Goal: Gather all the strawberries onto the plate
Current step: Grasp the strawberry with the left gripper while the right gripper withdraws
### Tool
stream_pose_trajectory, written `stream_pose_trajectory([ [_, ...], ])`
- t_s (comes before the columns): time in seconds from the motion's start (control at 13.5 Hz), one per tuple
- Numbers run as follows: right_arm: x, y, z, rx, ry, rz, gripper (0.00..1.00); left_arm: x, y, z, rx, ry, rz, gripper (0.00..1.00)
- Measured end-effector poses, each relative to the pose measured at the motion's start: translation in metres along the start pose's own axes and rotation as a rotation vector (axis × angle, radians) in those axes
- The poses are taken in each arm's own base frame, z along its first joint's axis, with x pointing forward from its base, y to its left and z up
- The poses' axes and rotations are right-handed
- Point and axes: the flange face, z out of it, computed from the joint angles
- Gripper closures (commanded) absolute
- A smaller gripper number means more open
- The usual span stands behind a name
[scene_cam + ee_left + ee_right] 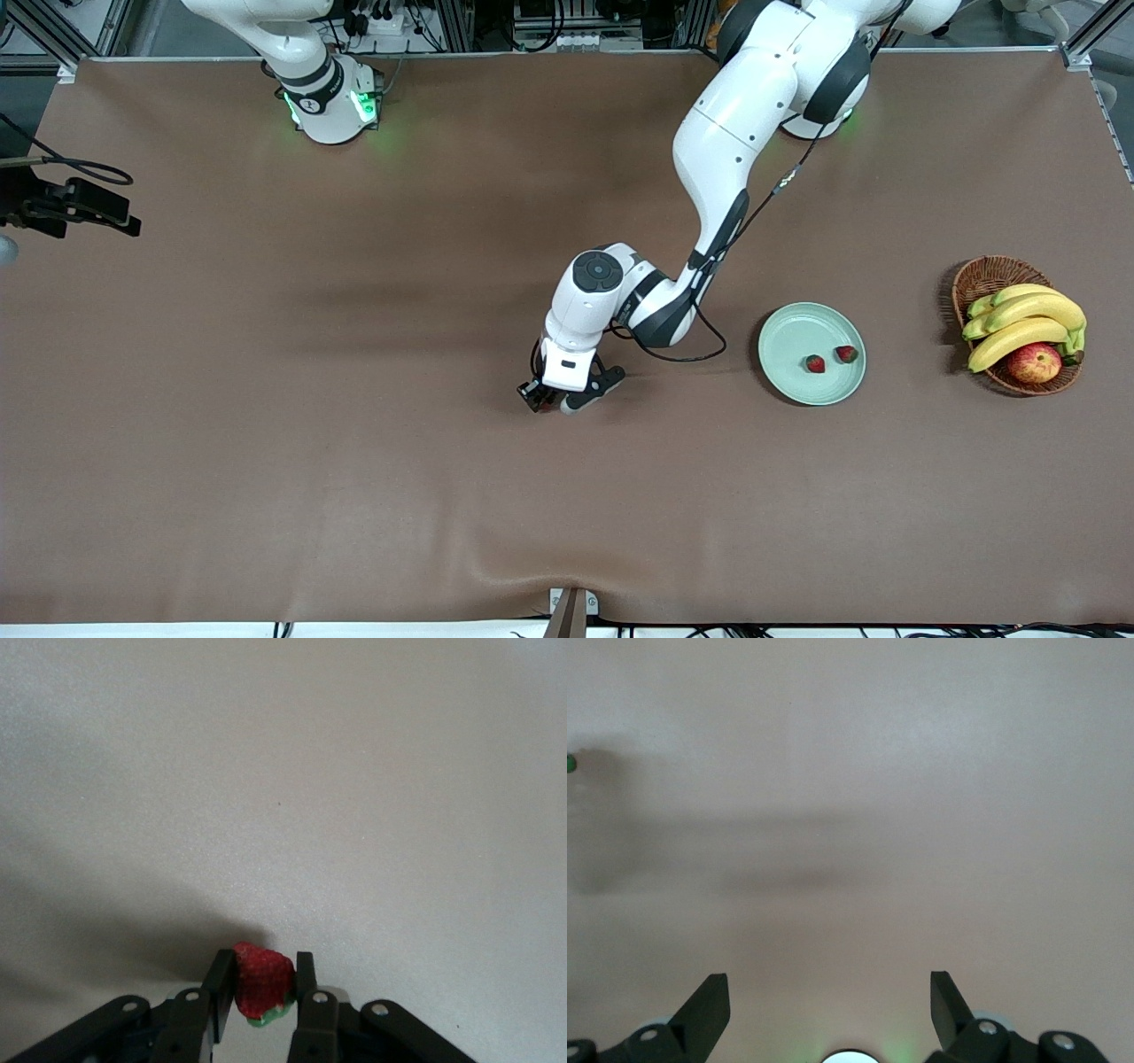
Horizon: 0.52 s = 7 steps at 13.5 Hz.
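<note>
Left hand (pixel 264 997) pinching strawberry (pixel 261 990) at table; right hand (pixel 830 1005) wide, waiting; plate (pixel 788 330) nearby.

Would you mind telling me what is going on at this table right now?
The left pincer has shut on a strawberry down at the brown table, toward the right arm's end from the mint-green plate. Two strawberries already lie in that plate. The right pincer waits open over bare table.
</note>
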Motion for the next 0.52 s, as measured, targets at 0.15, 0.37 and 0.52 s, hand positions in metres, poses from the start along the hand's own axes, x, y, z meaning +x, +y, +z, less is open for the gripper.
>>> stream_pose_trajectory([
  [0.15, 0.0, 0.003, -0.008, -0.006, 0.043, -0.022, 0.0, 0.001, 0.0, 0.0, 0.002, 0.001, -0.001, 0.95],
  [0.37, 0.0, 0.015, -0.017, -0.013, 0.092, -0.04, 0.0, 0.014, 0.009, -0.014, 0.02, 0.011, -0.01, 0.95],
  [0.52, 0.0, 0.02, -0.017, -0.012, 0.091, -0.04, 0.0, 0.033, 0.021, -0.041, 0.064, 0.022, -0.025, 0.94],
])
